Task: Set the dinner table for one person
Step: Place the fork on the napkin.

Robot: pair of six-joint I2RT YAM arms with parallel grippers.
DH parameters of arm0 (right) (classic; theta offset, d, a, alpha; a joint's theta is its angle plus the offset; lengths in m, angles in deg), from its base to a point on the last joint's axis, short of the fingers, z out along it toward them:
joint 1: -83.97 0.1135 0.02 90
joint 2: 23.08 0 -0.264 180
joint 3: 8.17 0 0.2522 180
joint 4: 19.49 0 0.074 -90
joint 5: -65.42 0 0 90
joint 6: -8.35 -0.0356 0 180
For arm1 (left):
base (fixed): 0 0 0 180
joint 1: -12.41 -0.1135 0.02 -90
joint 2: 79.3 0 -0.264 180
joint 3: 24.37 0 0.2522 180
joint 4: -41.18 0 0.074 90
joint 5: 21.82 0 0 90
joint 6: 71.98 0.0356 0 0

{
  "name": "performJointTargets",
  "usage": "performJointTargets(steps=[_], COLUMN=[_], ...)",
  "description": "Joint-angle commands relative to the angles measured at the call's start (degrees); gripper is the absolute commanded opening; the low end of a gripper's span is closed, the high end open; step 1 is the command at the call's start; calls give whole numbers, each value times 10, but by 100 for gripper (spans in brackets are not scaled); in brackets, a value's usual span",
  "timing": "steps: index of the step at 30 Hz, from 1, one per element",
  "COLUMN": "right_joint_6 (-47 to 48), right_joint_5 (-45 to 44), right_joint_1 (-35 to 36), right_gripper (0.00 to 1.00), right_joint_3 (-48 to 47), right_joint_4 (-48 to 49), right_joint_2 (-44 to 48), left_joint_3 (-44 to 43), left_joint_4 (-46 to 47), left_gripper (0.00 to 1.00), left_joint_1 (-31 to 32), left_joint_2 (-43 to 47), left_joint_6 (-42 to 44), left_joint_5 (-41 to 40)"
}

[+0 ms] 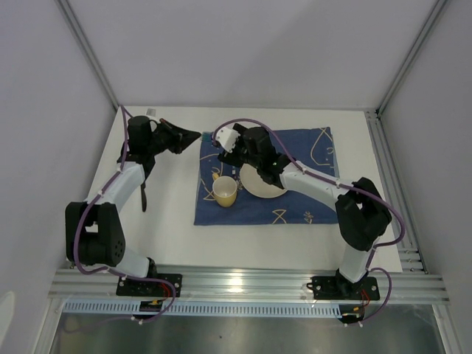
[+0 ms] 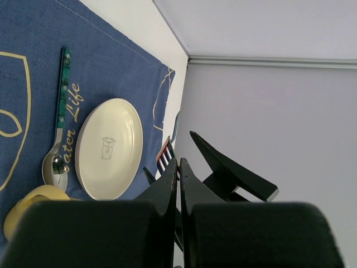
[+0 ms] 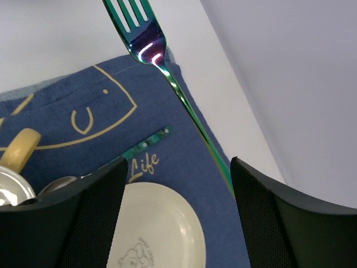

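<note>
Right gripper (image 3: 177, 170) gapes wide over the dark blue line-drawn cloth (image 3: 56, 111); iridescent metal fork (image 3: 146, 44) is held in the air above it, perhaps touching one jaw. Left gripper (image 2: 178, 163) is shut on the fork's tined end.

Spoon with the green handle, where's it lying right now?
In the left wrist view, the spoon lies on the blue cloth, along the left side of the cream plate, its bowl end close to the yellow cup at lower left.

My left pincer (image 1: 193, 137) hangs, jaws together, over the bench (image 1: 169, 221) just left of the blue cloth (image 1: 310, 199). My right pincer (image 1: 225, 142) is over the cloth's far left corner. On the cloth, the yellow cup (image 1: 225, 192) stands just left of the cream plate (image 1: 258, 190).
</note>
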State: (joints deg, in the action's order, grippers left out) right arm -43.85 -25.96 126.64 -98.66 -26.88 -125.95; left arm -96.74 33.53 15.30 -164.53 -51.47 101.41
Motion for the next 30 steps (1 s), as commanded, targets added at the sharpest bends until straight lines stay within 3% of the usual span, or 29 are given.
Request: performJointTargets(steps=[1,7,10,14,17,29,30], right_joint_6=[94,132,138,141,148,186,195], right_joint_5=[-61,-105,-126,-135,-143,-111,-105], right_joint_1=[10,14,15,18,20,-2,-9], right_gripper=[77,67,56,21,0,0,0], right_joint_3=[-5,-9,-13,-18,-17,18,22], right_joint_4=[43,74,84,85,89,102,103], right_joint_2=[-17,-38,-46,-51,-52,-8,-2], left_joint_3=[-19,-18,-10,-6,-5,-14,-19], left_joint_4=[14,0,0,-2,-5,-12,-26], left_gripper=[0,0,0,0,0,1,10], left_joint_1=[7,10,12,13,14,16,15], left_joint_2=[19,36,42,45,45,31,22], left_joint_6=[-1,4,2,6,9,18,23], left_joint_5=[20,27,32,36,35,67,78])
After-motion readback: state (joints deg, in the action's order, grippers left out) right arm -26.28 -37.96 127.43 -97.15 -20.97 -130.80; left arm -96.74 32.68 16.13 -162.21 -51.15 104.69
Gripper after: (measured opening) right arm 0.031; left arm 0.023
